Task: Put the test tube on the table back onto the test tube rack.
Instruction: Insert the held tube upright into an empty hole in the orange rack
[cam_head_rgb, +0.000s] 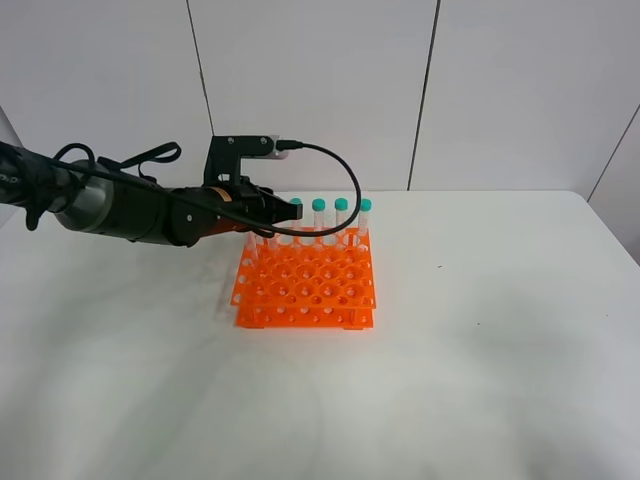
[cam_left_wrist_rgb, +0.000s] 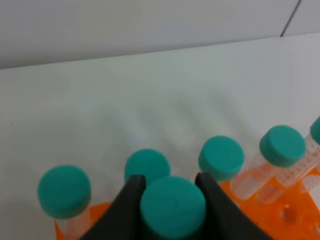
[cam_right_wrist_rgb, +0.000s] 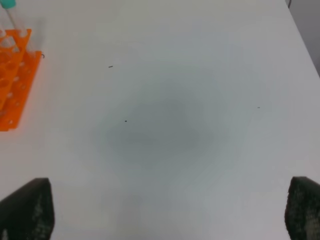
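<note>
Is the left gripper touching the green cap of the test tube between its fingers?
Touching. In the left wrist view the left gripper has both fingers against the cap of the test tube, with no gap.

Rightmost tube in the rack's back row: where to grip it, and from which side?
Take it by the teal cap, coming straight down from above. The tube stands upright in the test tube rack, with only its cap and upper body clear of the holes. A neighbour stands close beside it in the row, so it is probably best to set the jaws front and back of the cap, not along the row.
</note>
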